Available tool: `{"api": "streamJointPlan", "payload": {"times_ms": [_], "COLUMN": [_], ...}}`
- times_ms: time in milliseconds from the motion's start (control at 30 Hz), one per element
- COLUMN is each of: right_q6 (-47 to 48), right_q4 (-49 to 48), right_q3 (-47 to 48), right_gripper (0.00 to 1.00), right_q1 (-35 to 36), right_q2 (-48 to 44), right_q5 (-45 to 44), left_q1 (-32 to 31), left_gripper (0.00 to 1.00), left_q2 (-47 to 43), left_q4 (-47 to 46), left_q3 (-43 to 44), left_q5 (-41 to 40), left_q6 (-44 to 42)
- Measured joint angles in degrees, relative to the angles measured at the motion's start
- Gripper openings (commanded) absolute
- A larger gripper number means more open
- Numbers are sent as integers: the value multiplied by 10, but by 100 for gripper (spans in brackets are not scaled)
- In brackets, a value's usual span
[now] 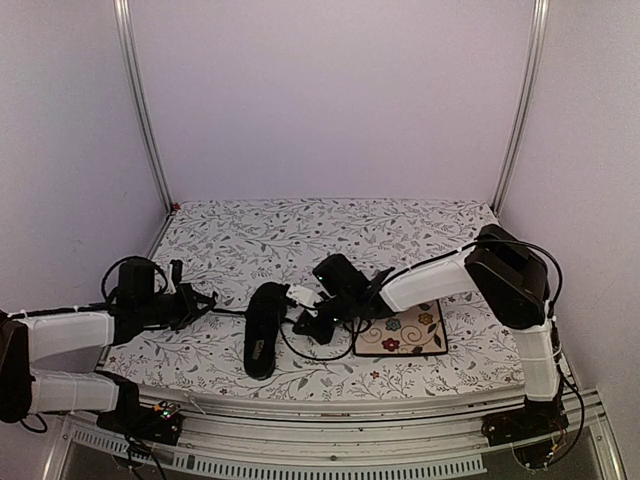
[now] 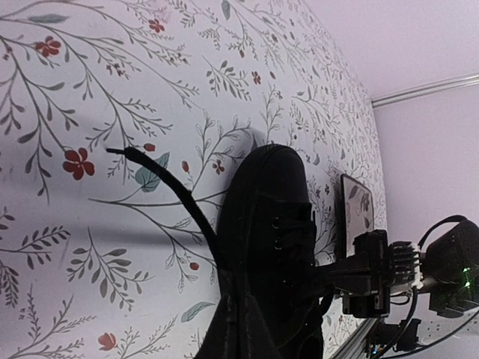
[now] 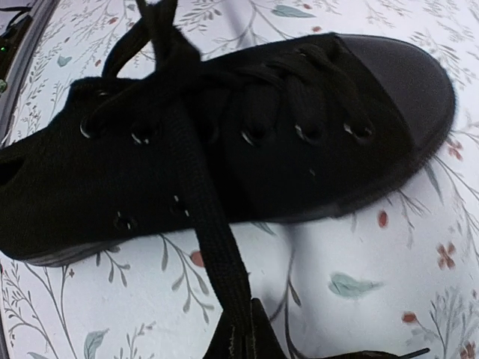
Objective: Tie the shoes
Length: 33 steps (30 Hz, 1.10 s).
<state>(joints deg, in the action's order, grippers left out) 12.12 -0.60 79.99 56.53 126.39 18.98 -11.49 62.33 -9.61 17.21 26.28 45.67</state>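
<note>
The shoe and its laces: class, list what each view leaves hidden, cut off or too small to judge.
- The shoe: heel cut off by the right wrist view's left edge and the left wrist view's bottom edge.
- The insole label: too small to read from the top view.
- The left gripper: all but the jaw tips outside the left wrist frame; from above, too small and dark to tell whether they touch the lace.
</note>
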Motion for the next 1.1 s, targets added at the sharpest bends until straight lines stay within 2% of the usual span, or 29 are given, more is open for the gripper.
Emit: {"api": "streamJointPlan", "payload": {"times_ms": [333,500,767,1100], "right_q6": [-117,-186,-273,-332], "right_q4": [12,38,70,43], "right_q3": [-163,-220,-279,-333], "right_gripper": [2,2,2,2], "right_q1": [0,0,1,6], "right_q2": [-235,-287,-322,-342], "right_q5": [-171,-207,-192,-118], "left_q1": [1,2,4,22], "left_gripper": [0,0,0,0], "left_q2": [-13,-12,-23,-108], "left_q4": [4,10,62,138], "left_q3": [0,0,0,-30], "left_q5": [-14,-21,-85,-146], "left_q6": [2,8,36,84]}}
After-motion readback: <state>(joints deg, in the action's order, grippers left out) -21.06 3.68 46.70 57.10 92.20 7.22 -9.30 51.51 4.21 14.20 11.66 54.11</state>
